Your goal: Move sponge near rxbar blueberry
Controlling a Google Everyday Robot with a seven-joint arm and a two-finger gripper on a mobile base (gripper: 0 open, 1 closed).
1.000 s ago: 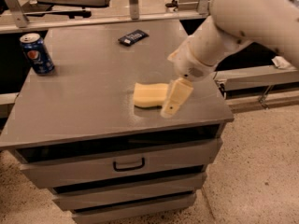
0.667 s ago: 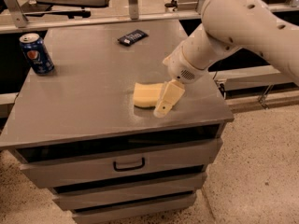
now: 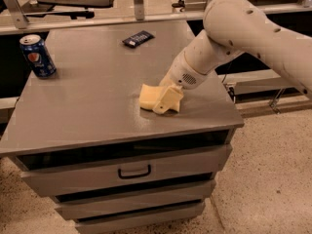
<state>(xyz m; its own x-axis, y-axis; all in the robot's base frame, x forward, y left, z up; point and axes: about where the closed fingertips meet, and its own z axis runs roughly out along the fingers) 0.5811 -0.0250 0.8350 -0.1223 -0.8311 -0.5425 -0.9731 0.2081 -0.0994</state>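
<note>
The pale yellow sponge (image 3: 147, 96) lies on the grey cabinet top (image 3: 87, 106), right of centre and near the front edge. My cream gripper (image 3: 168, 100) comes down from the right on the white arm (image 3: 234, 33) and sits over the sponge's right end, covering that part of it. The rxbar blueberry (image 3: 138, 38), a small dark flat bar, lies at the back of the top, well behind the sponge and apart from it.
A blue Pepsi can (image 3: 38, 56) stands upright at the back left corner. The cabinet has drawers (image 3: 134, 171) below its front edge. Metal rails and a shelf (image 3: 97, 18) run behind the cabinet. Speckled floor (image 3: 273, 179) lies to the right.
The gripper has moved left and lower, from beside the sponge's right edge to over its right end. The sponge, bar and can have stayed in place.
</note>
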